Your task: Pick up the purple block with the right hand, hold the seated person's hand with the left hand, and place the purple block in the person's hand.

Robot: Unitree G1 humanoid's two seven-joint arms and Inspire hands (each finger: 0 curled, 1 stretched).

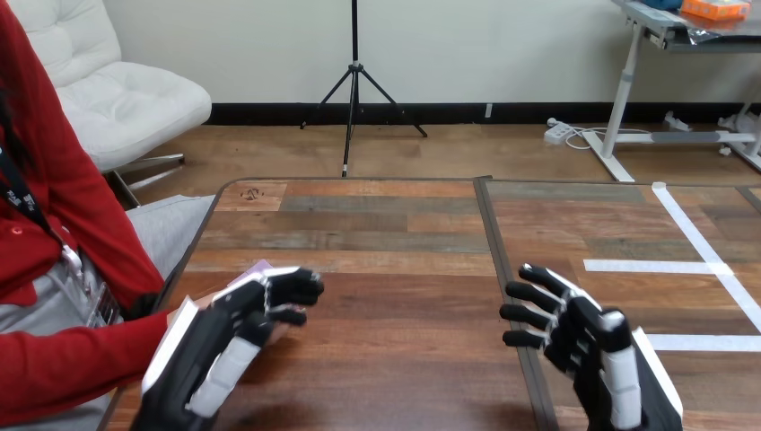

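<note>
1. Nearest on the robot's right, the right hand (588,346) hovers over the table (404,269) with its fingers spread and relaxed. It is released and grasps nothing.
2. Nearest on the left, the left hand (229,337) reaches toward the table's left edge. Its fingers are curled over the person's hand (205,302) and its thumb is tucked beneath, so it looks to be clasping that hand. Most of the contact is hidden under the robot's own knuckles.
3. The person's hand comes in from the red sleeve (72,368) at the left. It lies low over the table's edge, with only slivers of it showing around the robot's fingers.
4. Just above the back of the left hand a pale corner of the purple block (254,268) peeks out. It appears to rest in the person's hand, though what it sits on is covered.
5. Judging progress, the pick-up looks done and the left-hand hold is in place. The block seems to be delivered already, since the right hand is empty and well apart from it.
6. What seems left is to confirm the block is seated, then let go of the person's hand and draw the left arm back.
7. Farther off, white tape lines (646,266) cross the table's right half.
</note>
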